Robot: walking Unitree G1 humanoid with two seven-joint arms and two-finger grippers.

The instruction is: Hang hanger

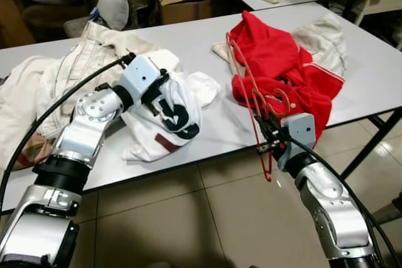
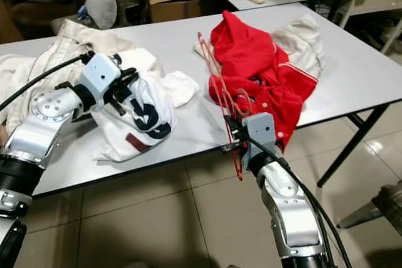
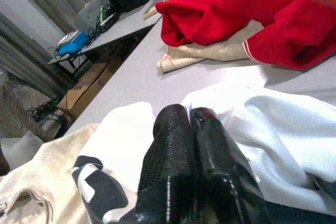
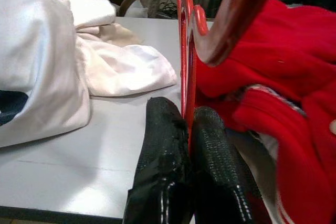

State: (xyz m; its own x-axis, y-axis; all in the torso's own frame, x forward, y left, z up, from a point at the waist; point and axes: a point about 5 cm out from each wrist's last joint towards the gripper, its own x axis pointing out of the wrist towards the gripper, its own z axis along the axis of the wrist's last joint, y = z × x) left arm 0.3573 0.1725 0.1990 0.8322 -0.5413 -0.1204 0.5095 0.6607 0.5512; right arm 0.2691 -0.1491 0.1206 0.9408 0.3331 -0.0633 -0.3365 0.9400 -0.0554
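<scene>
While the right gripper (image 4: 184, 129) has its jaws clamped on the red hanger (image 1: 248, 86), the left gripper (image 3: 189, 145), jaws closed, pinches the white shirt (image 1: 173, 114) on the bench (image 1: 220, 130). The hanger looks light, thin and stiff; holding near the hook seems best.

- The red hanger (image 1: 246, 86) is thin, smooth and glossy.
- The red jacket (image 1: 282, 67) is soft matt cloth.
- The white shirt (image 1: 169, 114) is smooth cloth.
- The table (image 1: 188, 42) has a smooth matt grey top.
- The floor (image 1: 207, 218) is glossy tile.
</scene>
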